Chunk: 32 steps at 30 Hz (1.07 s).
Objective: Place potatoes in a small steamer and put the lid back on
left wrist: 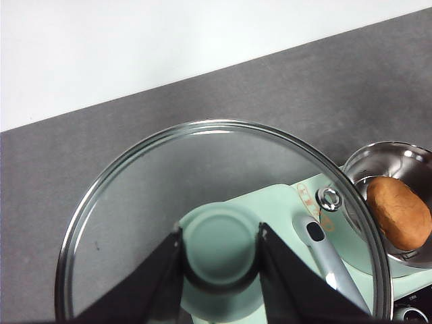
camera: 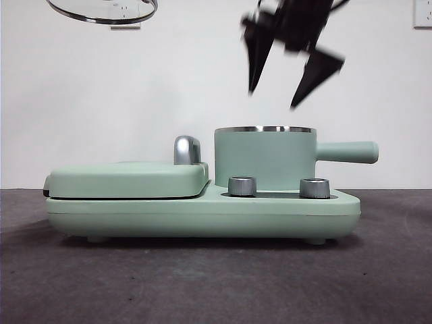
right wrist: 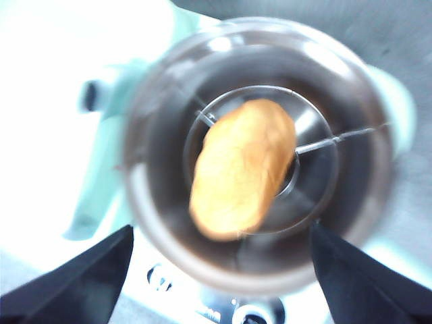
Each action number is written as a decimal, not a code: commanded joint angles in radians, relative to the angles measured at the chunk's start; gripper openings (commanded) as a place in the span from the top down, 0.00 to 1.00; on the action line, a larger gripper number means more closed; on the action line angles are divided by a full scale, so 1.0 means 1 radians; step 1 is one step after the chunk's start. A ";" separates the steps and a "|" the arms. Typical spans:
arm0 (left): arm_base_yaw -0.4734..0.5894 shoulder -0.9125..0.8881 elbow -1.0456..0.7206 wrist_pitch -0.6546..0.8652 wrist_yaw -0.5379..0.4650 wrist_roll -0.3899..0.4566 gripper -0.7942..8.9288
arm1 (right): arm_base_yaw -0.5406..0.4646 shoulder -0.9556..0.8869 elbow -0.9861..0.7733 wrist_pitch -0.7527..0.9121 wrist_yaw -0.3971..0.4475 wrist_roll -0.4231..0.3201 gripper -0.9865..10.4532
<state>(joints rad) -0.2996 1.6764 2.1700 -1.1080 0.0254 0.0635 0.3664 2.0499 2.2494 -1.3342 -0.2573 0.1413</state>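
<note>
The mint-green small steamer [camera: 264,156] stands on its base unit with its handle pointing right. An orange-brown potato [right wrist: 243,165] lies inside it on the steel insert, also seen in the left wrist view as the potato [left wrist: 399,212]. My right gripper [camera: 293,77] hangs open above the steamer's mouth, holding nothing. The clear glass lid [left wrist: 202,175] is held high at the upper left, its rim showing as the lid [camera: 104,11] in the front view. My left gripper [left wrist: 221,251] is shut on the lid's mint-green knob [left wrist: 219,241].
The flat mint-green grill cover [camera: 128,179] with a chrome handle [camera: 187,149] sits left of the steamer on the shared base [camera: 202,214]. Two steel dials [camera: 243,186] face front. Dark table surface [camera: 202,283] surrounds the unit.
</note>
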 commanded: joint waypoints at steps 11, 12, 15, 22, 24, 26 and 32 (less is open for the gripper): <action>-0.077 0.077 0.033 0.040 0.009 -0.023 0.91 | -0.004 -0.347 -0.160 -0.080 0.108 -0.080 0.55; -0.089 0.084 0.033 0.046 0.009 -0.023 0.91 | -0.004 -0.389 -0.203 -0.080 0.108 -0.083 0.55; -0.126 0.109 0.033 0.063 0.009 -0.023 0.91 | -0.003 -0.519 -0.335 -0.079 0.109 -0.083 0.55; -0.224 0.192 0.033 0.122 0.009 -0.024 0.91 | 0.022 -0.835 -0.642 0.017 0.108 -0.082 0.55; -0.247 0.217 0.033 0.148 0.009 -0.023 0.91 | 0.030 -0.921 -0.723 0.047 0.108 -0.077 0.55; -0.269 0.245 0.033 0.183 0.009 -0.023 0.91 | 0.037 -1.012 -0.810 0.084 0.108 -0.054 0.55; -0.314 0.316 0.033 0.268 0.009 -0.021 0.91 | 0.039 -1.237 -1.014 0.149 0.108 0.007 0.55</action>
<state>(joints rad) -0.6037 1.9732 2.1700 -0.8711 0.0315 0.0483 0.3992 0.8253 1.2396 -1.2037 -0.1528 0.1192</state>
